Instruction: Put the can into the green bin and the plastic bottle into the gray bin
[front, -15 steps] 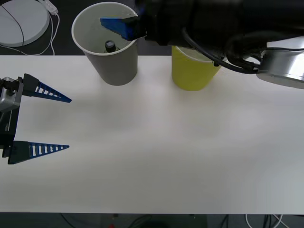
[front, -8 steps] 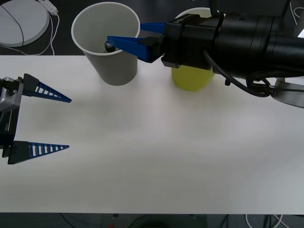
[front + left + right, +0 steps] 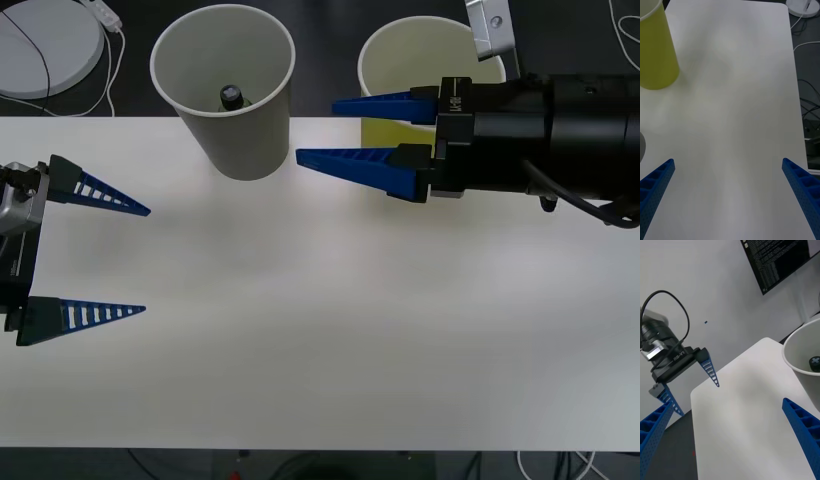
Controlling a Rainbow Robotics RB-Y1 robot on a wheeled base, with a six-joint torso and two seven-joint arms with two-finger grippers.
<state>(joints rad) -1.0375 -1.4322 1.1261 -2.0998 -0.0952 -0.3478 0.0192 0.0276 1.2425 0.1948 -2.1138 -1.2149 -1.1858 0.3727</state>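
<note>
Plastic bottle (image 3: 232, 97) stands inside the gray bin (image 3: 224, 92), black cap just visible below the rim; that half looks done. Right claw (image 3: 352, 132) empty, fingers spread, hovering between the gray bin and the green bin (image 3: 430, 60). Left claw (image 3: 140, 260) wide open, idle, well off from the gray bin. Tabletop (image 3: 330, 330) in front of the gray bin bare: free room to move.

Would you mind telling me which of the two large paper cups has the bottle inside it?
The gray bin, on the robot's left of the green bin; the plastic bottle shows its black cap inside.
</note>
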